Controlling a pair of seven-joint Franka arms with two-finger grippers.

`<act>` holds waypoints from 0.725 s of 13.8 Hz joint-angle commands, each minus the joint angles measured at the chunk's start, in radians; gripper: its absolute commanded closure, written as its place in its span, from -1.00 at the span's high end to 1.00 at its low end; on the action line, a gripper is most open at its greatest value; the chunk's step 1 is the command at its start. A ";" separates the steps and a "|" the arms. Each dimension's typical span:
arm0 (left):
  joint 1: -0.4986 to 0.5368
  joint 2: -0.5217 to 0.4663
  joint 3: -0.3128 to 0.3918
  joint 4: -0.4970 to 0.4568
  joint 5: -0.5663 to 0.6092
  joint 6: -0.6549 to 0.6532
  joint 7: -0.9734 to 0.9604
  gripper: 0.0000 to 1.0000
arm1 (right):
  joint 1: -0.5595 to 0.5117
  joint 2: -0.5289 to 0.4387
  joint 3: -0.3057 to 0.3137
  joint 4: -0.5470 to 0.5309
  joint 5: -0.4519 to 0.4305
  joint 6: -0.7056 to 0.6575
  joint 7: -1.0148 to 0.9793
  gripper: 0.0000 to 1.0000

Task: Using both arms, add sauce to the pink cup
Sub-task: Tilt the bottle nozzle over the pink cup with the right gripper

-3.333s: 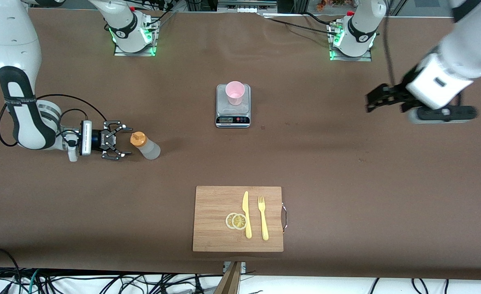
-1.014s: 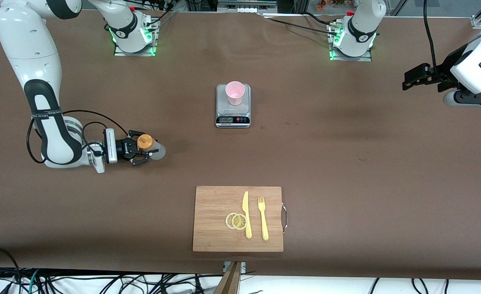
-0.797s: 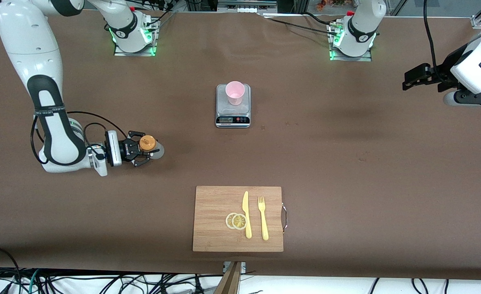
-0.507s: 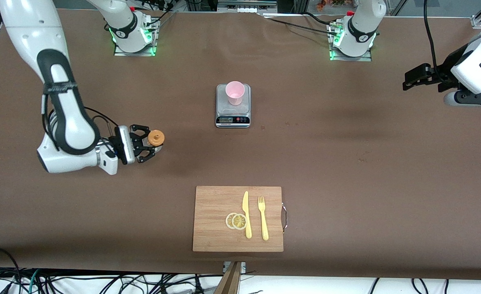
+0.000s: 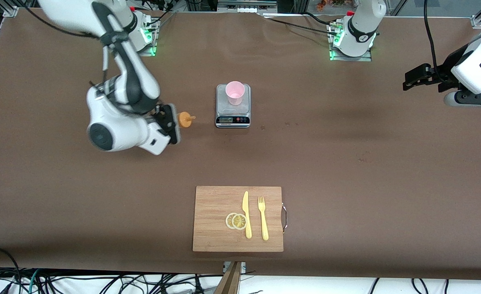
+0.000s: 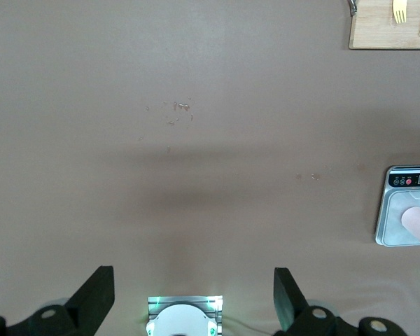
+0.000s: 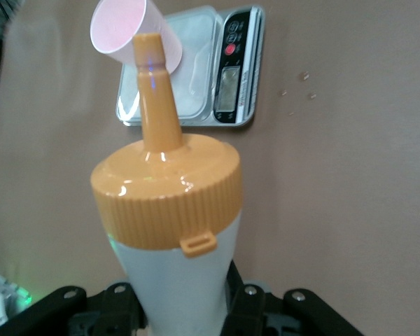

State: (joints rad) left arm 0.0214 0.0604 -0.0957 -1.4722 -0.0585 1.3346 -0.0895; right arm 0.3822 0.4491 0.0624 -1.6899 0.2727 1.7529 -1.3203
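Right gripper [image 5: 170, 123] is clamping the sauce bottle [image 7: 171, 231] around its whitish body, up in the air over the brown surface [image 5: 346, 163] beside the grey scale [image 5: 233, 105], on the right arm's end. Front view is showing only the orange cap and nozzle [image 5: 185, 120], tipped sideways and pointing toward the scale; the bottle body is hiding under the wrist there. Right wrist view is supplying the body, the ribbed cap, and the nozzle lining up with the pink cup [image 7: 129, 35].

Pink cup [image 5: 235, 92] is standing upright on the scale's platform, display side facing the front camera.

Left gripper [image 5: 418, 77] is waiting over the left arm's end of the surface, jaws spread wide and holding nothing; left wrist view is showing both fingertips [image 6: 98, 290] well apart.

Wooden cutting board [image 5: 215, 237] is lying nearer the front camera, carrying two lemon slices [image 5: 236, 221], a yellow knife [image 5: 246, 214] and a yellow fork [image 5: 262, 218]. Cables [image 5: 101, 281] are trailing below the surface edge.
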 commanded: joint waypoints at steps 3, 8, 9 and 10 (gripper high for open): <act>0.002 0.002 -0.001 0.007 0.023 0.005 0.024 1.00 | 0.090 -0.030 0.123 -0.024 -0.271 -0.006 0.341 -1.00; 0.002 0.002 -0.001 0.007 0.023 0.003 0.024 1.00 | 0.129 -0.023 0.224 -0.022 -0.443 -0.082 0.558 -1.00; 0.002 0.002 -0.001 0.006 0.023 0.003 0.024 1.00 | 0.136 -0.023 0.237 -0.022 -0.460 -0.098 0.570 -1.00; 0.002 0.002 -0.001 0.006 0.023 0.003 0.024 1.00 | 0.145 -0.020 0.243 -0.020 -0.484 -0.105 0.595 -1.00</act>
State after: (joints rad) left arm 0.0216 0.0607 -0.0951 -1.4722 -0.0585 1.3346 -0.0895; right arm 0.5213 0.4435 0.2864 -1.7037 -0.1647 1.6794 -0.7729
